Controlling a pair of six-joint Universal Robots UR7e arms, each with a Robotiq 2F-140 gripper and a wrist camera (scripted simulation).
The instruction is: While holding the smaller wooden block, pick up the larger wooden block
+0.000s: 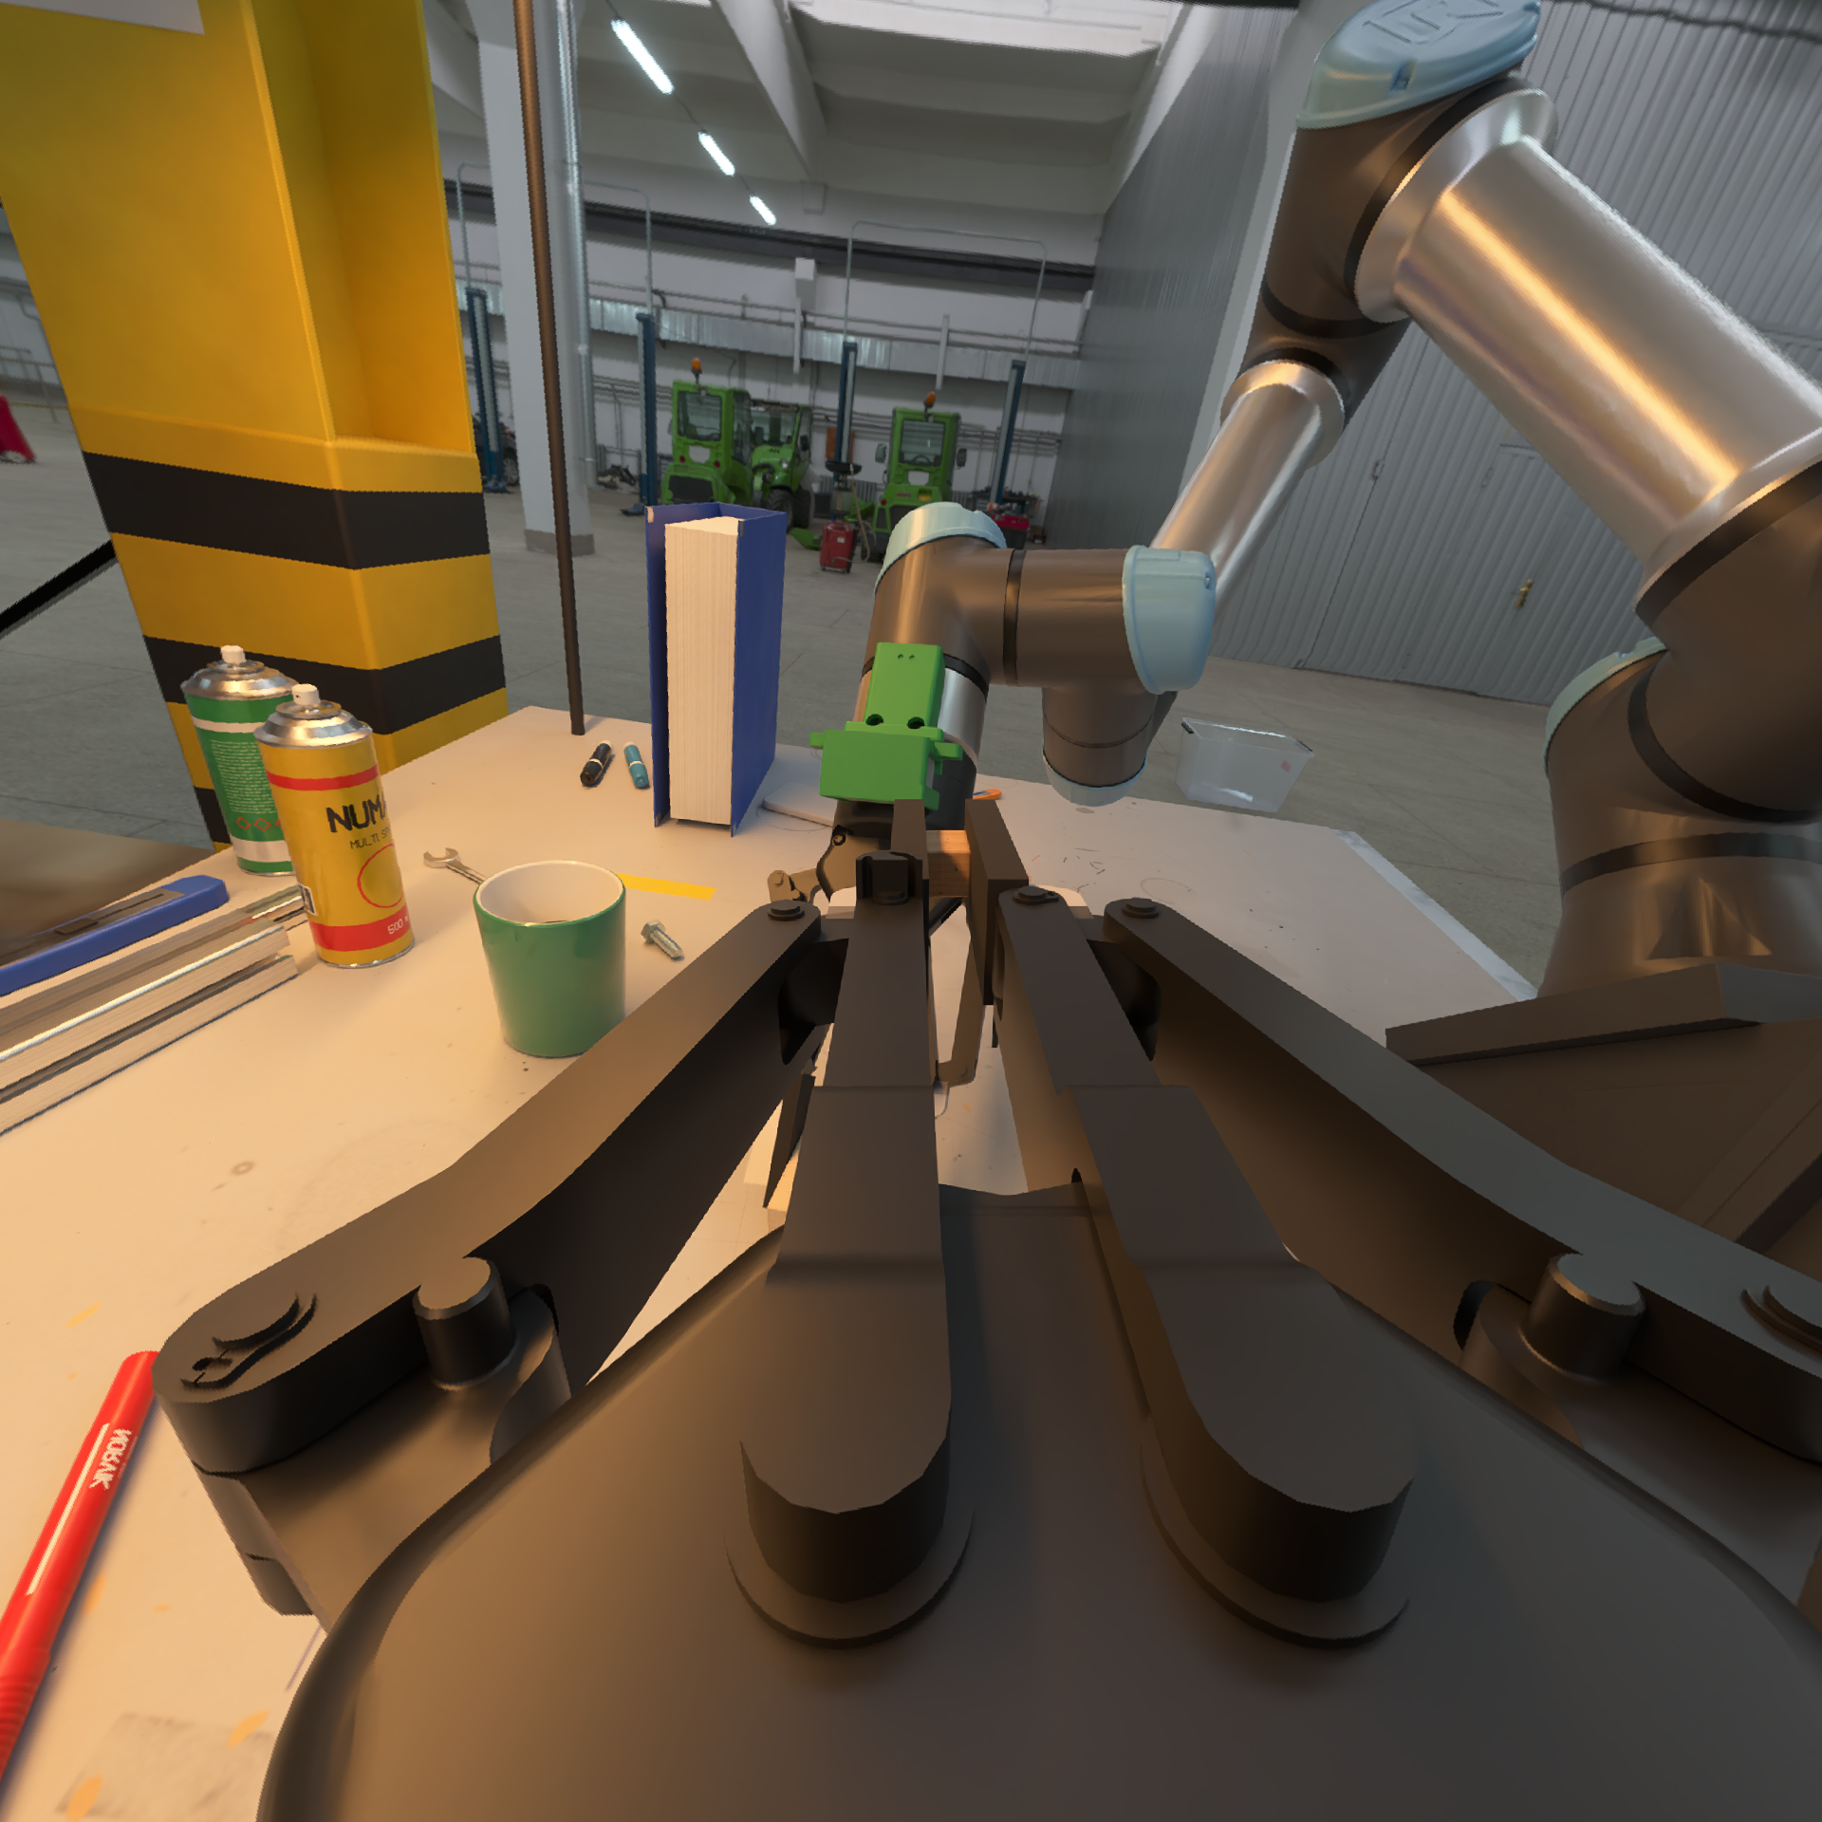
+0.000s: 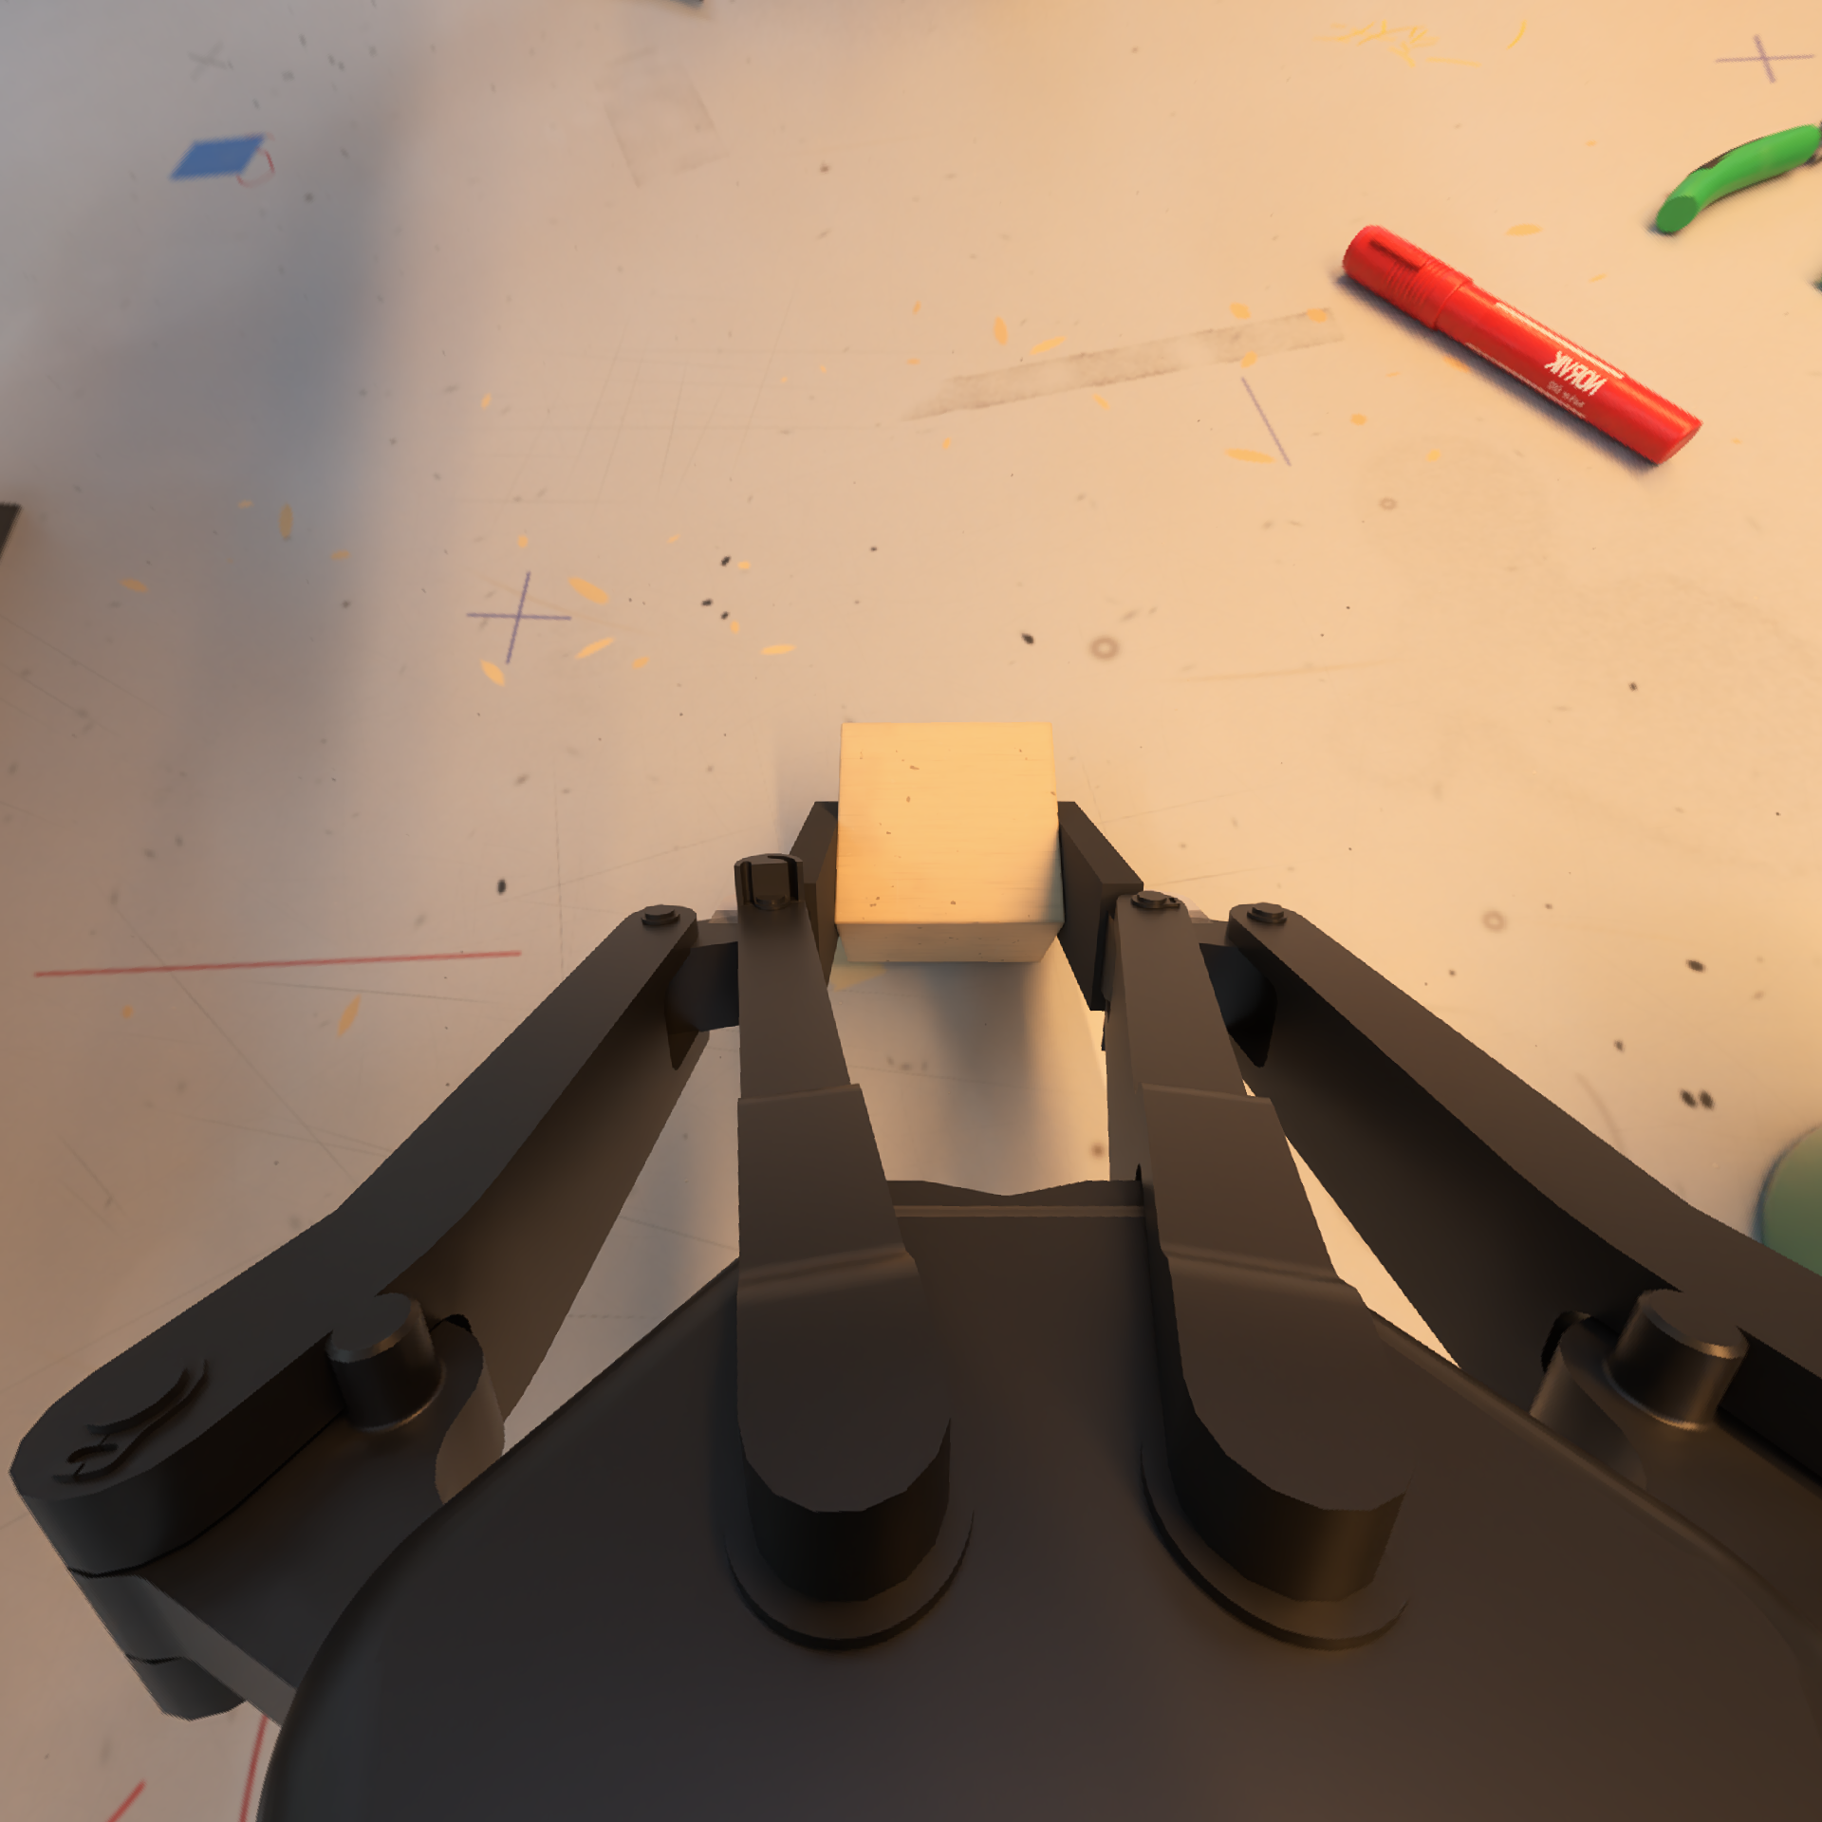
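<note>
In the left wrist view my left gripper (image 1: 946, 870) is shut on the smaller wooden block (image 1: 950, 854), a narrow brown piece pinched between the fingertips above the table (image 1: 325, 1134). Just beyond it hangs the right arm's wrist with a green camera mount (image 1: 882, 759), pointing down. In the right wrist view my right gripper (image 2: 948, 850) is shut on the larger wooden block (image 2: 946, 828), a pale cube held between both pads over the scuffed table (image 2: 690, 394). I cannot tell whether this block touches the table.
A green mug (image 1: 557, 961), two spray cans (image 1: 335, 828), metal bars (image 1: 128, 986), a wrench (image 1: 454, 865) and a bolt (image 1: 663, 939) lie left. An upright blue binder (image 1: 715, 661) stands behind. A red marker (image 2: 1518, 340) and green-handled pliers (image 2: 1735, 173) lie nearby.
</note>
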